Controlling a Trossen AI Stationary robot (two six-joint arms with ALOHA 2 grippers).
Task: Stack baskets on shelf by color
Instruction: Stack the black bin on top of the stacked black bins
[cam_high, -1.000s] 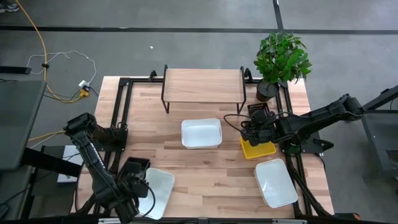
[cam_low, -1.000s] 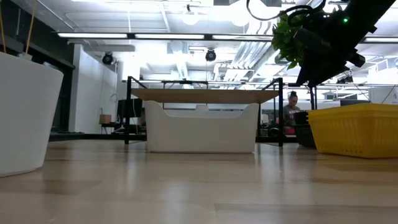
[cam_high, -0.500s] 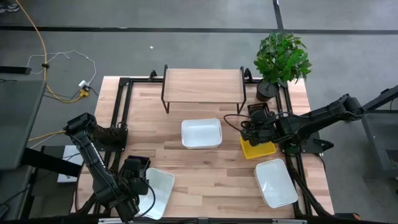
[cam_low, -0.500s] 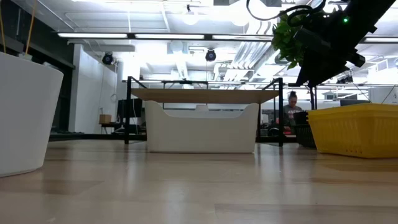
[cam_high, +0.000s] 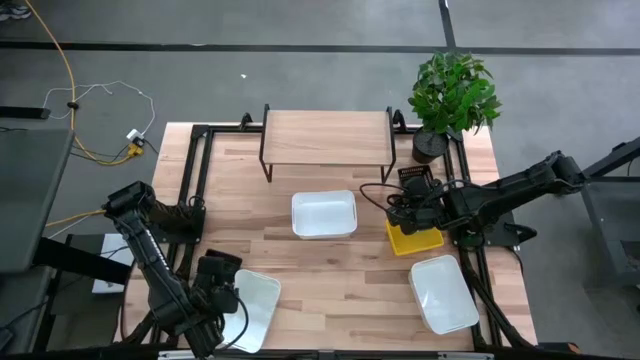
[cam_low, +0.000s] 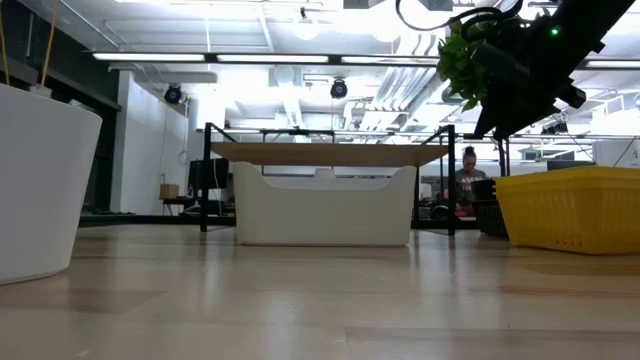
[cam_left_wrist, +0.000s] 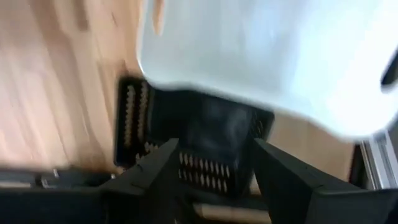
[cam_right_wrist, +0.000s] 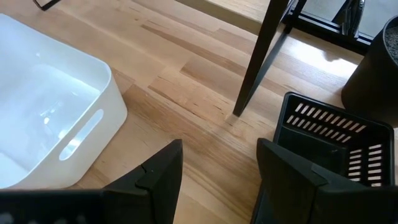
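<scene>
The shelf (cam_high: 326, 138) stands at the table's far edge, with nothing on its top board. One white basket (cam_high: 324, 214) rests on the table's middle, another (cam_high: 442, 293) near right, a third (cam_high: 255, 305) near left. A yellow basket (cam_high: 415, 240) and a black basket (cam_high: 417, 180) sit right of the middle. My left gripper (cam_left_wrist: 214, 180) points down, open, over another black slotted basket (cam_left_wrist: 205, 143) that lies beside the near-left white basket (cam_left_wrist: 267, 56). My right gripper (cam_right_wrist: 217, 180) hangs open above the yellow basket, between the middle white basket (cam_right_wrist: 50, 106) and the black basket (cam_right_wrist: 336, 143).
A potted plant (cam_high: 452, 95) stands at the table's far right corner, its pot (cam_right_wrist: 379, 68) just behind the black basket. A black shelf leg (cam_right_wrist: 261, 62) rises close ahead of my right gripper. Black rails run along the table's left and right sides. Bare wood lies near the middle.
</scene>
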